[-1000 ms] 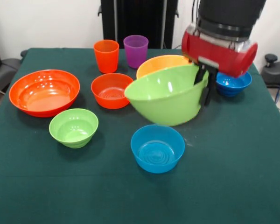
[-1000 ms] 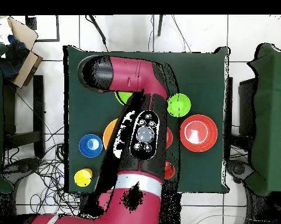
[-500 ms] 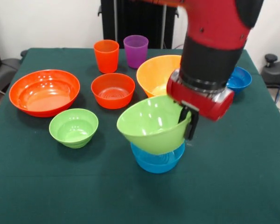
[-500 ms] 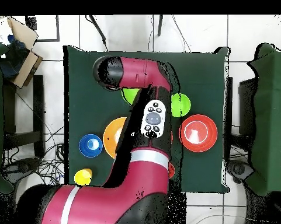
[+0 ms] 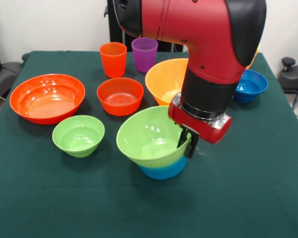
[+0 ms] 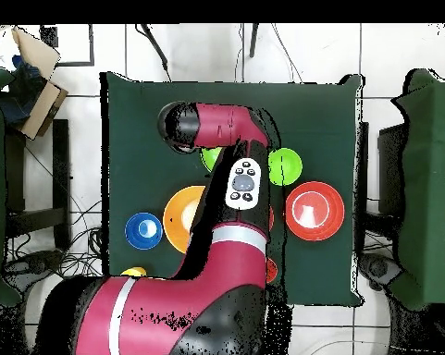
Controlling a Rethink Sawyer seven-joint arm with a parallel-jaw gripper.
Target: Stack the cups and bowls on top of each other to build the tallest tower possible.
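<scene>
My gripper [image 5: 187,144] is shut on the right rim of a large light green bowl [image 5: 150,141], one finger inside and one outside. This bowl sits slightly tilted in a light blue bowl [image 5: 165,171], of which only the lower part shows. They form the tower's base near the front middle of the table. The orange-red cup [image 5: 113,59] and purple cup [image 5: 144,53] stand at the far edge. In the overhead view the arm [image 6: 235,199] hides the gripper, and a sliver of the large green bowl [image 6: 209,157] shows beside it.
A small green bowl [image 5: 78,135], a large red-orange bowl [image 5: 47,97] and a medium red-orange bowl [image 5: 120,95] lie to the left. Behind the arm are a yellow-orange bowl [image 5: 164,78] and a dark blue bowl [image 5: 249,85]. A yellow cup [image 6: 132,273] peeks out in the overhead view.
The gripper lowered the large green bowl almost straight down, and the bowl now rests in the light blue bowl.
</scene>
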